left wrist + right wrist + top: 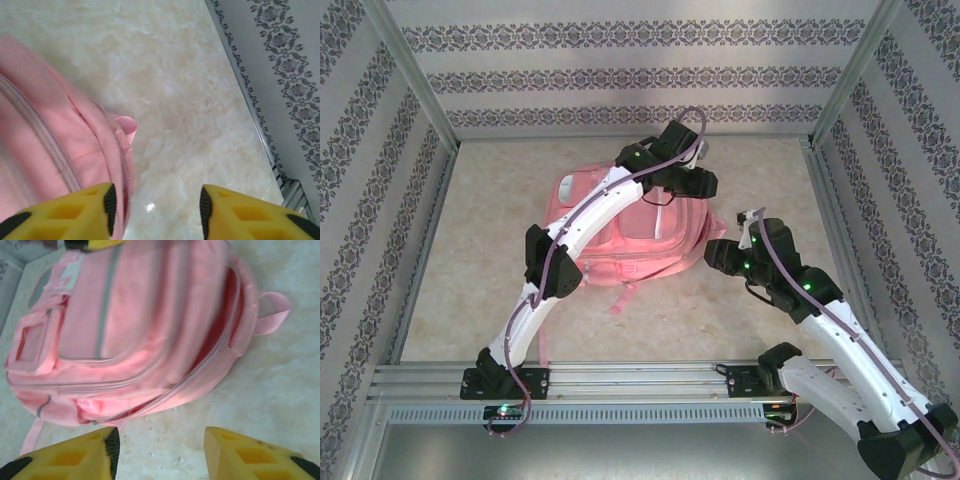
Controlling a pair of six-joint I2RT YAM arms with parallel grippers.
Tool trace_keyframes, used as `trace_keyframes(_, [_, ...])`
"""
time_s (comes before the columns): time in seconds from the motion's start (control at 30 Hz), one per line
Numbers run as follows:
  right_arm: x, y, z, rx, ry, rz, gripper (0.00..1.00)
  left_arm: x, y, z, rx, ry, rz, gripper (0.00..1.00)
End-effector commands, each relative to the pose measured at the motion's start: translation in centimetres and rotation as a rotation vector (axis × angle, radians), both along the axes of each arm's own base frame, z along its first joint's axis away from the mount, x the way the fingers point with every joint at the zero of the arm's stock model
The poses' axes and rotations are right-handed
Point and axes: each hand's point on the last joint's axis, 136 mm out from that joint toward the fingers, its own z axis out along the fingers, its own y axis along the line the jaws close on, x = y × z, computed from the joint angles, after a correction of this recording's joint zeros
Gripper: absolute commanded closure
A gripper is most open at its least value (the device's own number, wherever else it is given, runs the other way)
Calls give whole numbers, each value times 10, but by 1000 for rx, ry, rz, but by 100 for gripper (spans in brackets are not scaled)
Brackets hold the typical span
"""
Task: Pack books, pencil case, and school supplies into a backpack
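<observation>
Nearest the arm bases, the right claw (160,450) hovers high over the marbled desk (280,390). Its yellow fingers (235,452) are parted partway with nothing between them, just short of the backpack (140,340). The pink backpack lies flat mid-desk, front pockets up, with a strap (623,297) trailing toward the near edge. Beyond it, the left arm (585,225) reaches across the pack. The left claw (155,210) stands at its far right corner, likewise partly open and empty, one finger just beside the fabric, near the top loop (127,127).
</observation>
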Motion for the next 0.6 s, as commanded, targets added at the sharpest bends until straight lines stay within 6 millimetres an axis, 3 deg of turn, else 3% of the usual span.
trace_keyframes(0.0, [-8, 12, -5, -67, -55, 104, 50, -17, 36, 60, 54, -111, 53, 50])
trace_keyframes(0.17, [-18, 31, -11, -78, -121, 195, 51, -35, 98, 76, 154, -113, 248, 46])
trace_keyframes(0.27, [-19, 29, -22, -98, -74, 183, 53, -53, 137, 72, 97, -59, 408, 44])
trace_keyframes(0.37, [-20, 33, -28, -93, -40, 188, 54, -76, 168, 48, 69, 39, 474, 43])
trace_keyframes(0.47, [-23, 39, -35, -92, -8, 208, 55, -95, 196, 12, 198, 85, 463, 42])
trace_keyframes(0.57, [-26, 45, -44, -128, 23, 231, 55, -101, 223, -14, 376, 86, 466, 41])
